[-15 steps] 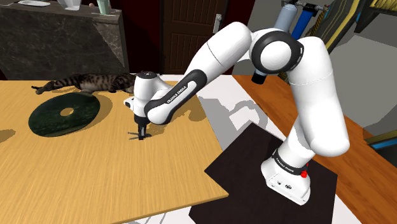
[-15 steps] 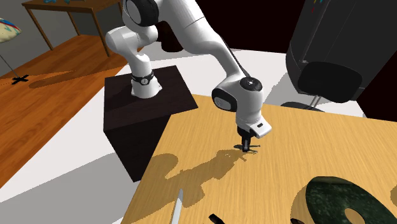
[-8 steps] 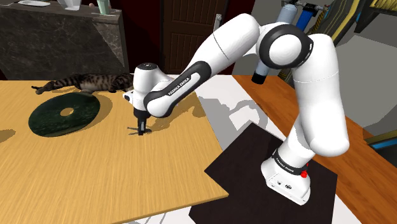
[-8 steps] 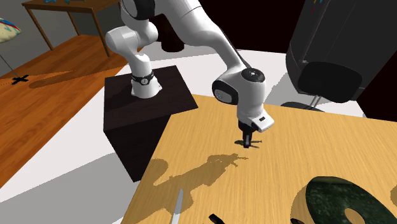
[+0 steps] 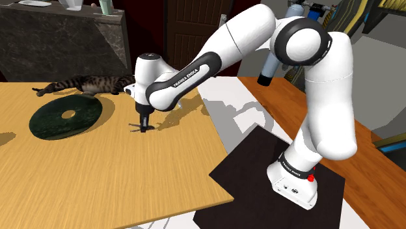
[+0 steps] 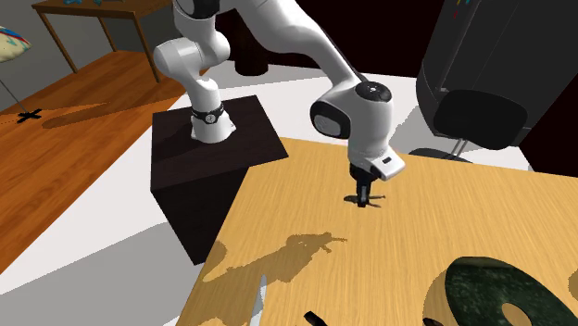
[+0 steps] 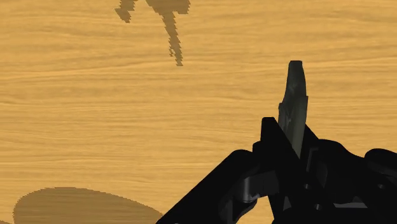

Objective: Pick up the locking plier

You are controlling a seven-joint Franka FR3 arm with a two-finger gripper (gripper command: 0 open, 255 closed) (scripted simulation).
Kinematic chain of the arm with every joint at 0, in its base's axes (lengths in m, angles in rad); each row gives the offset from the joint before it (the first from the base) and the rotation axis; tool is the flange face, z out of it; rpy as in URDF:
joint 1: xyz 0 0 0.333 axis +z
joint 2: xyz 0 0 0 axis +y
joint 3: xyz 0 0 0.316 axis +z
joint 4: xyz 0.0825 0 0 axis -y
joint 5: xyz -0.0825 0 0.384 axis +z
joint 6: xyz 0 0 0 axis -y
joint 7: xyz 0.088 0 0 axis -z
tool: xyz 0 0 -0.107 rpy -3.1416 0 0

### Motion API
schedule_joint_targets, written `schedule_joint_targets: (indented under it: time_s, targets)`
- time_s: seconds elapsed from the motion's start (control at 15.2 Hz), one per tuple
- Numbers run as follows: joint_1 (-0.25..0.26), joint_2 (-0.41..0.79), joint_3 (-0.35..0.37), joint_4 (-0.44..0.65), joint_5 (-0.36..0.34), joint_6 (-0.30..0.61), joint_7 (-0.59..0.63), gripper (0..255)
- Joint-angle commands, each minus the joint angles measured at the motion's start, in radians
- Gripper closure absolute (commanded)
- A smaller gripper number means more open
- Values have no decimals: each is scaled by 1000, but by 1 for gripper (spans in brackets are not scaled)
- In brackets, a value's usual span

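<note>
1. To the shoulder view's right of the dark green round disc [image 5: 65,117], above the light wooden table [image 5: 97,175], the black two-finger gripper [image 5: 143,122] clamps the small dark locking plier [image 5: 146,129].
2. The pick looks nearly done. The plier hangs clear of the table near the disc, so only more height seems left.
3. The second exterior view sets the tool's shadow [image 6: 315,244] apart from it. The wrist view adds its grey nose [image 7: 294,102], though the black parts merge there, so the clasp is probably firm.

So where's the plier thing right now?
The locking plier hangs in the gripper above the wooden table, right of the dark disc in the shoulder view.
</note>
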Motion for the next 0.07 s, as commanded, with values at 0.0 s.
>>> schedule_joint_targets:
  time_s: [0.0]
  targets:
    - [-1, -6, 1, -1, 1, -5, -1, 255]
